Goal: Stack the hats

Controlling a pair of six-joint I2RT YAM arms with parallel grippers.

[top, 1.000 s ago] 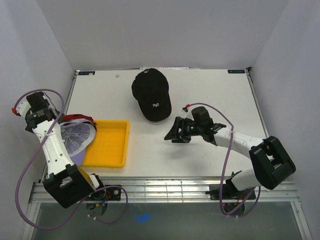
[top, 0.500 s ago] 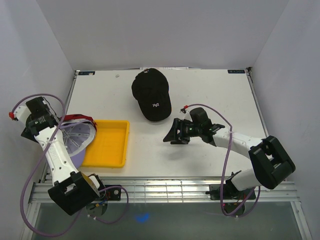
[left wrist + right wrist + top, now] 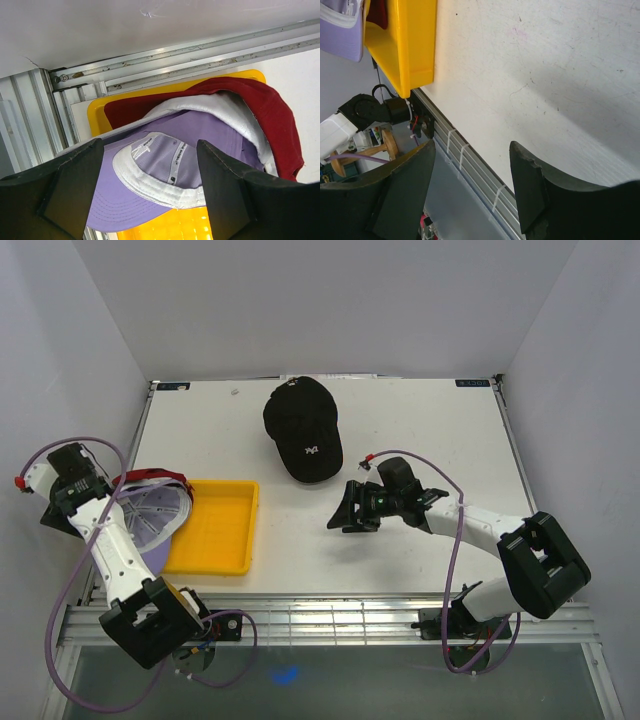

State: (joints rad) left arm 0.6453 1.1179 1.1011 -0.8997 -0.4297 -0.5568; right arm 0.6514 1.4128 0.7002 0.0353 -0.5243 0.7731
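Observation:
A black hat [image 3: 303, 430] with a white logo lies crown up at the back middle of the table. At the left, a lavender hat [image 3: 165, 170] lies upside down, nested against a dark red hat [image 3: 267, 117], over the left end of the yellow tray [image 3: 215, 530]. My left gripper [image 3: 150, 190] is open just left of this stack [image 3: 150, 515], holding nothing. My right gripper [image 3: 343, 512] is open and empty, low over bare table in front of the black hat.
The yellow tray [image 3: 405, 45] sits at the front left. The table's front edge with metal rails [image 3: 470, 155] lies just beyond my right fingers. White walls close in the left, back and right sides.
My left arm has drawn back to the left, away from the hat stack, its jaws a little wider. The right gripper has edged slightly toward the front.

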